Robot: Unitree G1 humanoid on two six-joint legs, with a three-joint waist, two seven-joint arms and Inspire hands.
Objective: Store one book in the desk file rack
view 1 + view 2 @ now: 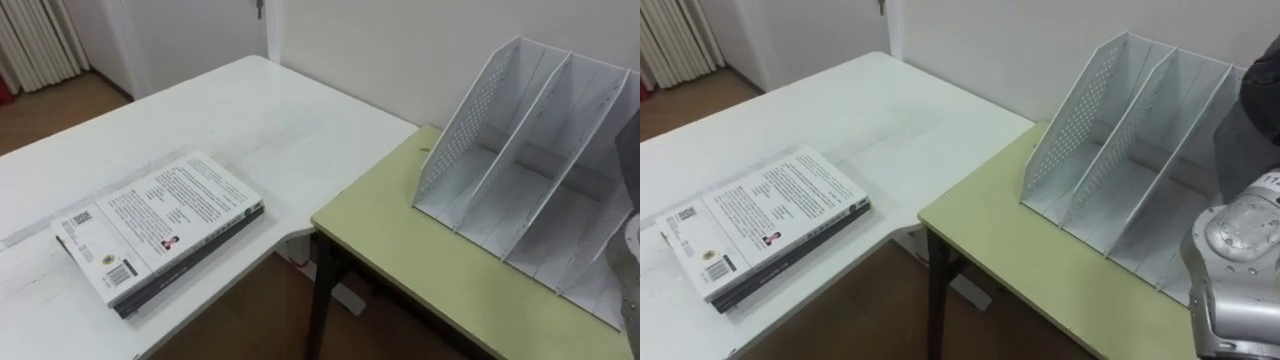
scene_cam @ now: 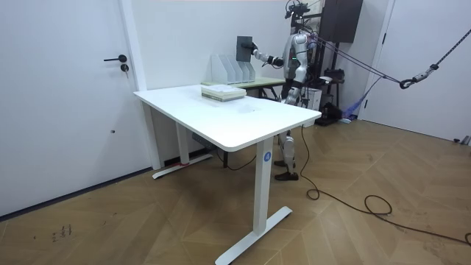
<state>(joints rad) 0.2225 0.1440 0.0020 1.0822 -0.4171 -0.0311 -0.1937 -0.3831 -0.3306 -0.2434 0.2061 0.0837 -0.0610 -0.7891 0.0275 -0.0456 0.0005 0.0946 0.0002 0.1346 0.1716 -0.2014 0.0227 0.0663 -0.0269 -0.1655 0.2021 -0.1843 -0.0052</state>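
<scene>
A white perforated file rack (image 1: 1120, 140) with several slots stands on the green table (image 1: 1040, 260), against the wall. In the room view my right hand (image 2: 255, 48) is raised above the rack (image 2: 231, 71) and is shut on a dark grey book (image 2: 243, 49), held upright. The same book (image 1: 1252, 110) shows at the right edge of the right eye view, over the rack's right slots, with my silver forearm below it. A stack of two books (image 1: 160, 225) lies flat on the white desk (image 1: 250, 120), a white cover on top. My left hand (image 2: 288, 82) hangs by my side.
I stand behind the white desk (image 2: 221, 110), at the green table, facing the rack. The two tables stand edge to edge. A door (image 2: 66, 96) is at the room view's left, and a curtain (image 1: 35, 40) hangs far left in the eye views.
</scene>
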